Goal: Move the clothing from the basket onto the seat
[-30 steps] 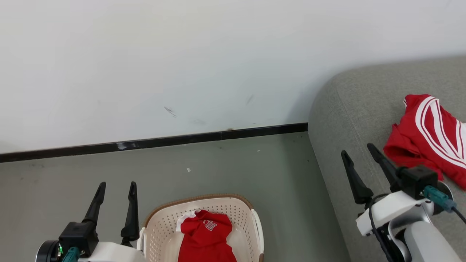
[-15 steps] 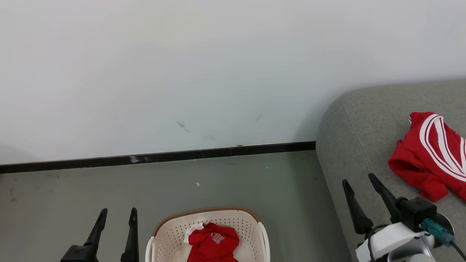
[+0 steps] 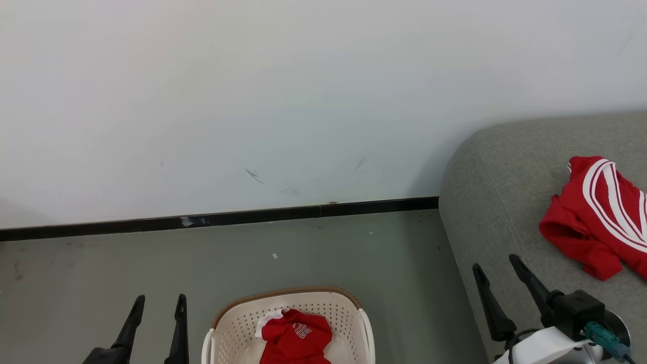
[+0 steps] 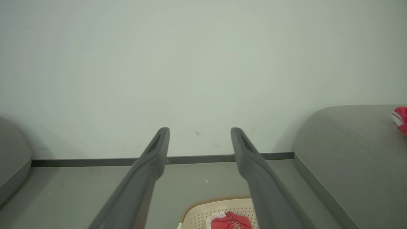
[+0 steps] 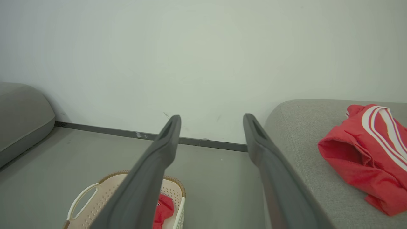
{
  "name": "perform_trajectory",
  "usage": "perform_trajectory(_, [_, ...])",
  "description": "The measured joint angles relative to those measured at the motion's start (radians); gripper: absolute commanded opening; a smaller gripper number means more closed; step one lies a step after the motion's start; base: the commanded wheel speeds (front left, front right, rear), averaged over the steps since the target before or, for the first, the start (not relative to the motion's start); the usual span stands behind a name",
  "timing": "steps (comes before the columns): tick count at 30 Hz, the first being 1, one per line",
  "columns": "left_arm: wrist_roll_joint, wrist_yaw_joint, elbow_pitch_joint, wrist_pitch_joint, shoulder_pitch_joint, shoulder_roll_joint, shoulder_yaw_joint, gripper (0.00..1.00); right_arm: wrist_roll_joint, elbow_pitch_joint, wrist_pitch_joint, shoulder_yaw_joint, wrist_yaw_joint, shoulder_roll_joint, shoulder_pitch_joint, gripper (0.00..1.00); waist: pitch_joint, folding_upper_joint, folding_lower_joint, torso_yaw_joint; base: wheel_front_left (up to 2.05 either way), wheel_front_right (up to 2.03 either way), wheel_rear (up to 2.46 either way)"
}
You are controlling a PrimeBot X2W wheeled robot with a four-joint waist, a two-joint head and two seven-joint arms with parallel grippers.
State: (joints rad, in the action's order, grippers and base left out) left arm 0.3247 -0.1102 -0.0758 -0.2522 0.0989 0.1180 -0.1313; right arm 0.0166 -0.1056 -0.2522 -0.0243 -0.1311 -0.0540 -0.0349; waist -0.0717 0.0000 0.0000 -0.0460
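— At floor level, head view: entry for the basket?
— Basket (image 3: 354, 311) stands on the grey floor (image 3: 303, 253), short of the wall (image 3: 303, 101) and its dark skirting strip (image 3: 252, 216). One red shirt (image 3: 295, 337) lies crumpled inside, white collar at the far end, white lettering showing (too small to copy down).
— Other clothing?
— Second red shirt (image 3: 596, 212) lies bunched on the sofa (image 3: 495, 202), white stripes up, well apart from the basket. The sofa sits right of the basket, with a strip of bare floor between them.
— Left gripper?
— Left gripper (image 3: 159, 299): bottom edge, just left of the basket, fingers pointing toward the wall. Fingers are spread with nothing between them. The left wrist view agrees: wall and floor show through the gap.
— Right gripper?
— Right gripper (image 3: 496, 264): lower right, fingers seen against the sofa's near end, short of the second red shirt. Also spread wide, holding nothing. Whether it touches the upholstery: cannot tell.
— Relation to the shirts?
— Both grippers stand apart from both shirts.
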Motion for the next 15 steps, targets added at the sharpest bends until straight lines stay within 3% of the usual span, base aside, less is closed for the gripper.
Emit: perform_trajectory(15, [-0.004,0.009,0.018,0.0,0.011,0.0,0.005,1.0,-0.001,0.046,0.002,-0.002,0.0,0.011,-0.023,1.0,0.028,0.0,0.0,0.0,0.0,0.0,0.0])
